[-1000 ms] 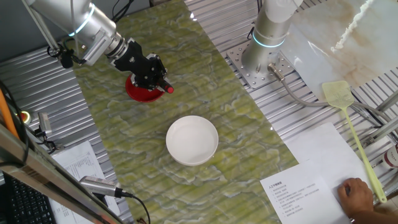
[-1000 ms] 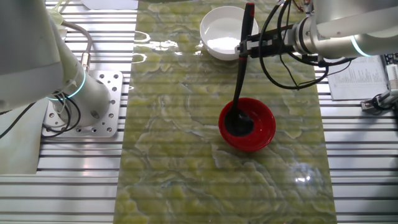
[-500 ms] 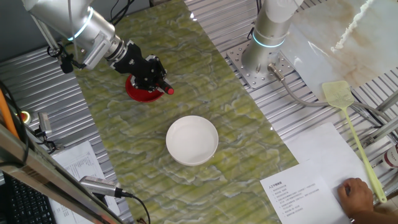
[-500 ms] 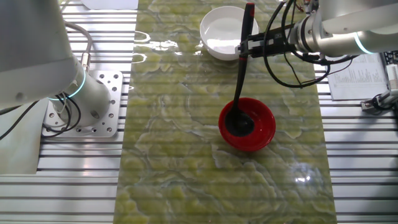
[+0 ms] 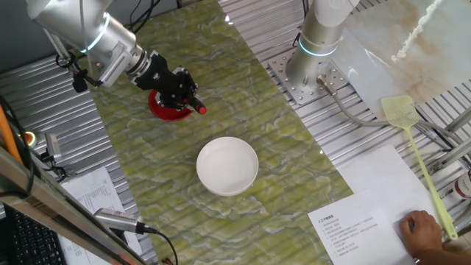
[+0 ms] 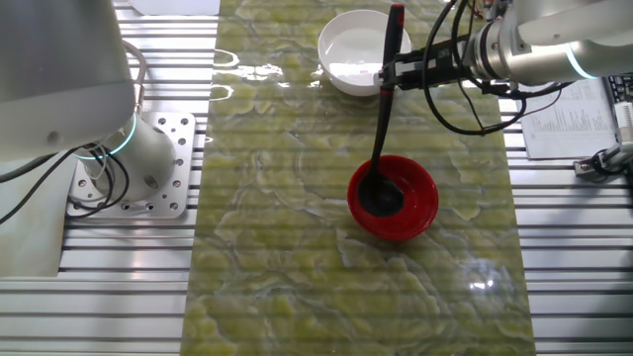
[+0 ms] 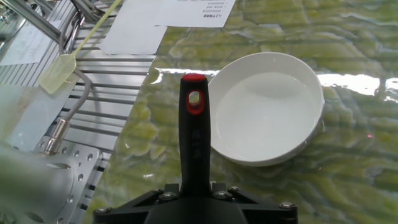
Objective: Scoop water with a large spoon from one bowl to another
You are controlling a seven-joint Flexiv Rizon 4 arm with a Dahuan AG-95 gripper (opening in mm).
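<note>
My gripper point(image 6: 388, 75) is shut on the handle of the large spoon point(image 6: 382, 119), a black ladle with a red-tipped end point(image 7: 193, 93). The ladle stands nearly upright, its round head point(image 6: 378, 197) down inside the red bowl point(image 6: 420, 203). In one fixed view the gripper point(image 5: 184, 94) hides most of the red bowl point(image 5: 160, 109). The white bowl point(image 5: 227, 165) sits apart on the green marbled mat; in the hand view the white bowl point(image 7: 267, 115) holds clear water point(image 7: 261, 118) beyond the handle. Water in the red bowl cannot be made out.
A second arm's base point(image 5: 318, 44) stands on the slatted table beside the mat. A yellow-green fly swatter point(image 5: 412, 140) and printed papers point(image 5: 368, 213) lie near a person's hand point(image 5: 423, 230). More papers point(image 6: 564, 124) lie by my arm.
The arm has shifted very slightly; the ladle stays in the red bowl and both bowls are unmoved.
</note>
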